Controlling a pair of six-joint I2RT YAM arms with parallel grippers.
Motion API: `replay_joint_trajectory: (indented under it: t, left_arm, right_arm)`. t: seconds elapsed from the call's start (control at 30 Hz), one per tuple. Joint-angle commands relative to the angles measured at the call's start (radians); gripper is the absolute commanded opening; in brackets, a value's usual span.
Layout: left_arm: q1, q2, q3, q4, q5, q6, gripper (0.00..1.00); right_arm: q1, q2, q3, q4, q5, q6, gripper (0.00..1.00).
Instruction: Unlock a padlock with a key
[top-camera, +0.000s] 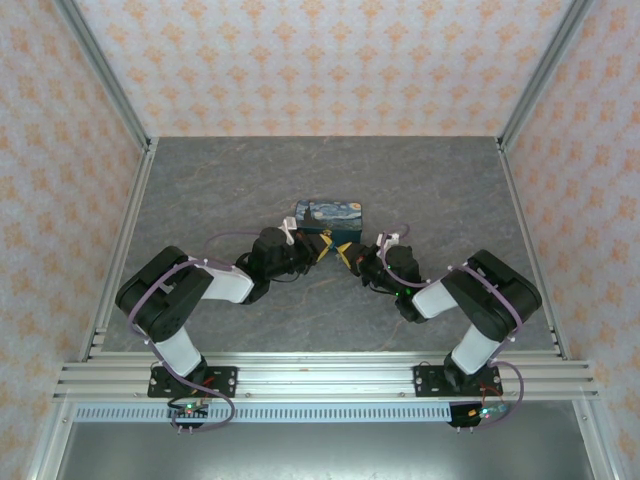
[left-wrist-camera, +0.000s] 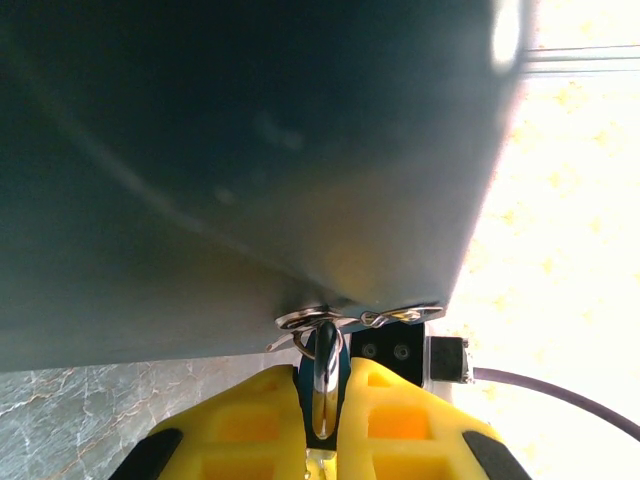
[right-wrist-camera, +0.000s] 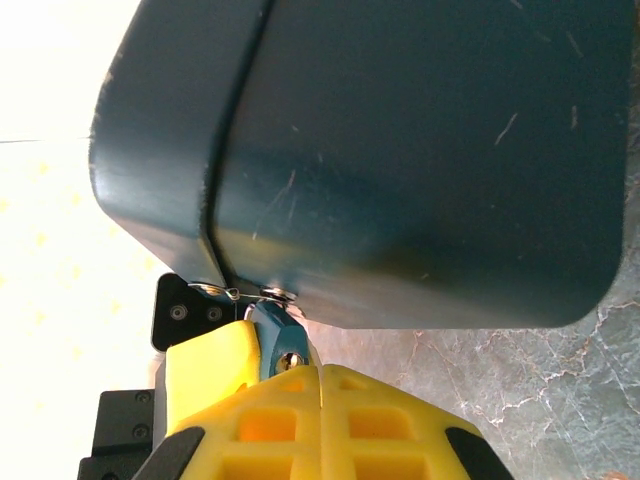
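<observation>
1. So, step in hand looks like key-into-lock. The lock (left-wrist-camera: 325, 385) hangs off the hasp (left-wrist-camera: 312, 320) on the front of the box (top-camera: 329, 214), mid-table (top-camera: 250, 180), with both arms converged on it.
2. The left gripper (top-camera: 322, 247) is clamped on the lock. Its yellow fingers (left-wrist-camera: 250, 420) sit either side of the teal body, with the silver shackle running up into the hasp loops.
3. The right gripper (right-wrist-camera: 320, 372) has its fingers pressed together with no gap, tips just beside the lock (right-wrist-camera: 272, 328). There's a round metal spot on the lock's end next to them, likely the keyway. I can't make out the key; if it's pinched in there, it's hidden.
4. To do it well:
   - The left should keep the lock body rigid and not tug the hasp, or the box will slide.
   - The right needs to line the key up with the lock's long axis before pushing. The lock is tiny, so a small tilt will jam it.
   - Seat it fully, then twist from the wrist, with the left countering the torque.
   - The fingertips of the two grippers are nearly touching, so watch for a clash on the turn.
5. The box is closed, with the seam between lid and body (right-wrist-camera: 232, 170) shut tight along the side. Its contents can't be seen.
</observation>
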Motion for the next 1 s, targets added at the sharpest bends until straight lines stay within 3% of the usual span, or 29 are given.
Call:
replay_joint_trajectory:
  t: [0.0, 0.73, 0.97]
  left_arm:
    - [0.007, 0.001, -0.006, 0.07, -0.014, -0.005, 0.0]
    - [-0.009, -0.004, 0.022, 0.085, 0.016, -0.059, 0.0]
    - [-0.023, -0.008, 0.035, 0.059, 0.029, -0.07, 0.0]
  right_arm:
    - [0.005, -0.003, 0.029, 0.029, 0.01, -0.006, 0.0]
    - [0.006, 0.024, 0.058, 0.025, 0.002, -0.027, 0.0]
    - [0.004, -0.011, 0.077, -0.043, -0.007, -0.196, 0.0]
